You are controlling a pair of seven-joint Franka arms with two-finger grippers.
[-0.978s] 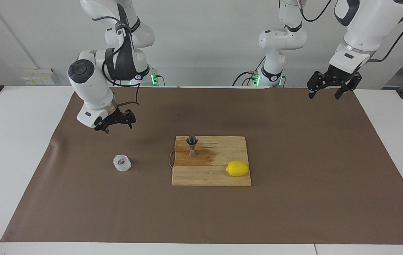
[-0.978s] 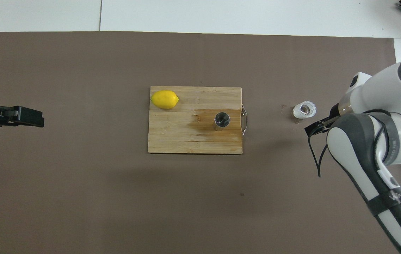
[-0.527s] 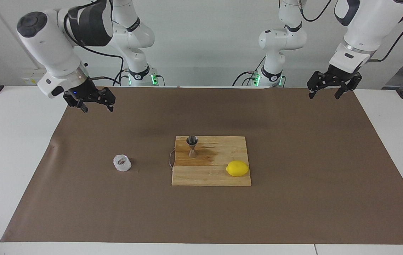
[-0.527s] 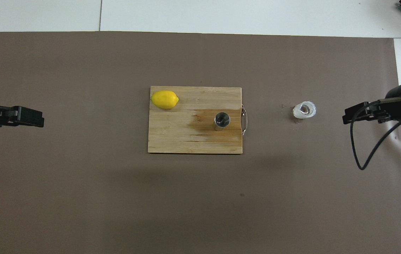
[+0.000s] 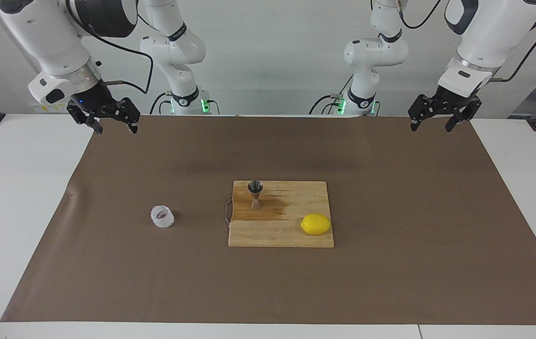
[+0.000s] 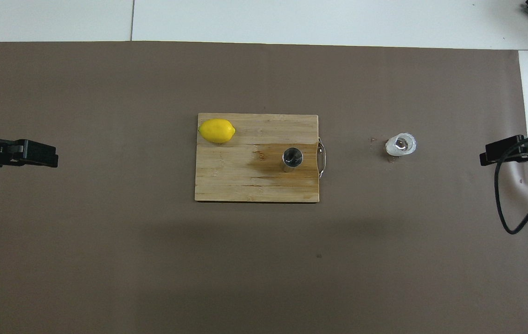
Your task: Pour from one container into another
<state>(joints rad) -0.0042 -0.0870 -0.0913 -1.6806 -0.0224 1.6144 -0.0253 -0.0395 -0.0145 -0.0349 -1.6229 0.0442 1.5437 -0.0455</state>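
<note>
The small clear cup (image 5: 162,216) (image 6: 401,144) with whitish textured walls stands upright on the brown mat, toward the right arm's end. The steel hourglass jigger (image 5: 255,194) (image 6: 292,158) stands upright on the wooden cutting board (image 5: 282,238) (image 6: 245,188), beside a darker wet-looking patch. My right gripper (image 5: 114,129) (image 6: 490,155) hangs open and empty, high over the mat's edge at the right arm's end, well apart from the cup. Over the mat's edge at the other end, my left gripper (image 5: 430,126) (image 6: 47,156) waits, open and empty.
A yellow lemon (image 5: 315,224) (image 6: 217,131) lies on the board's corner farthest from the robots, toward the left arm's end. A thin wire handle (image 6: 322,157) sticks out of the board's edge facing the cup. A brown mat (image 5: 390,282) covers the white table.
My right gripper has risen from well above the mat near the cup and swung outward to the mat's edge at its own end. Left arm, cup and jigger have not moved.
</note>
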